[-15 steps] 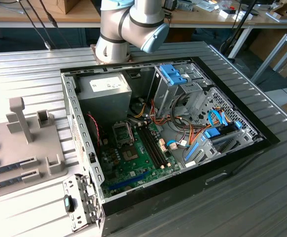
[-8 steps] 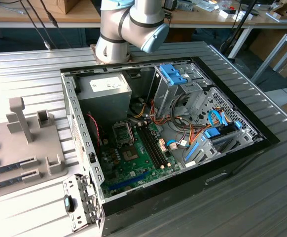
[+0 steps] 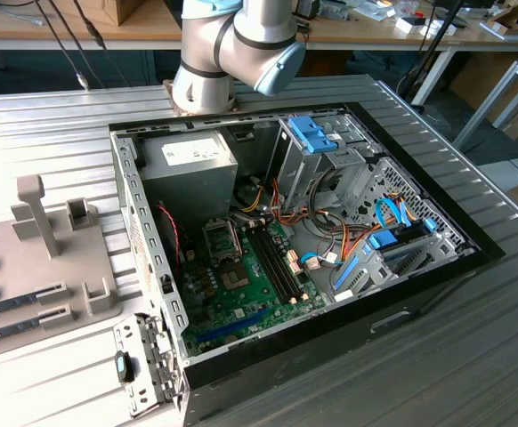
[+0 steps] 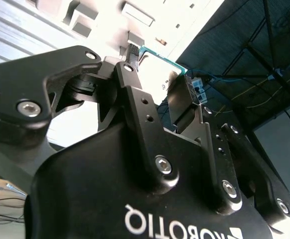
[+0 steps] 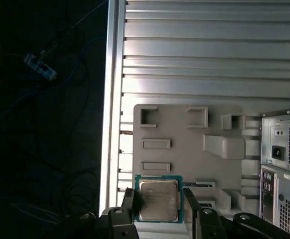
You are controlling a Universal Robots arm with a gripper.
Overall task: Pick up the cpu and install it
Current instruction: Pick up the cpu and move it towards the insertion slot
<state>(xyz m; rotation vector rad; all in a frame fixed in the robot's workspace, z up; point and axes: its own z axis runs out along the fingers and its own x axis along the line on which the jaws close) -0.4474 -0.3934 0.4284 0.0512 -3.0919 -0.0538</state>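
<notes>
Cpu (image 5: 158, 200) edges seemingly clamped between both fingers (image 5: 128, 206).

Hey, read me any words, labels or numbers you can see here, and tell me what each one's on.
On the gripper body: white maker's lettering, upside down in the second wrist view.
On the cpu lid, held between the fingers: faint print, too small to read.
On the power supply label: too blurred to read.

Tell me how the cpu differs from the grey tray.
The cpu is small; the tray is much larger. The cpu is silver with a green rim; the tray is plain grey. The cpu sits between the fingers of the gripper; the tray lies on the table.
</notes>
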